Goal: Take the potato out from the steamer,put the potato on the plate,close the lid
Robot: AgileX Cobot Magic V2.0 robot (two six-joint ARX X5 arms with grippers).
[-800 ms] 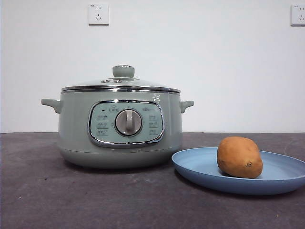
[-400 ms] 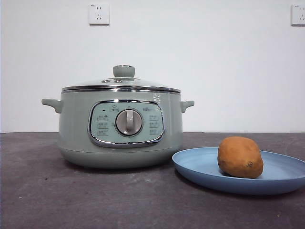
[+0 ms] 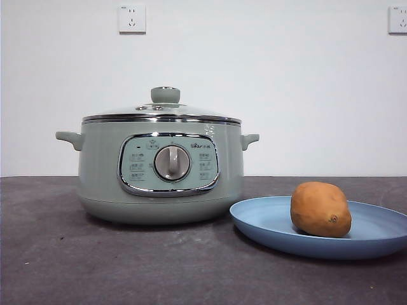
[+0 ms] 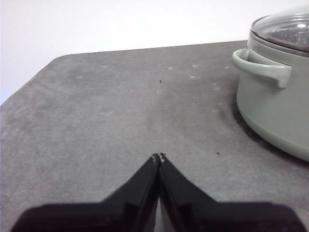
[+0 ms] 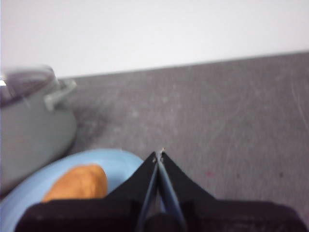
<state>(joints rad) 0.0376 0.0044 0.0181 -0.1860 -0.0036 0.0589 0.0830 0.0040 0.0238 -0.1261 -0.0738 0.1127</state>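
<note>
The potato [image 3: 320, 209] rests on the plate [image 3: 267, 222], just beside my right tool [image 5: 159, 153], whose jaws are pressed together, holding nothing. My left tool [image 4: 158, 156], likewise pinched tight, hangs over bare bench [image 4: 111, 111] near the steamer [image 3: 159, 168], its lid [image 3: 162, 112] seated.

Found only small pale markings on the control panel [image 3: 168, 163] of the steamer [image 3: 159, 168], ranged either side of the silver dial [image 3: 172, 162]. Saw a short brand-like line above the dial, too small and soft to read. Made out no other lettering or numbers anywhere.
</note>
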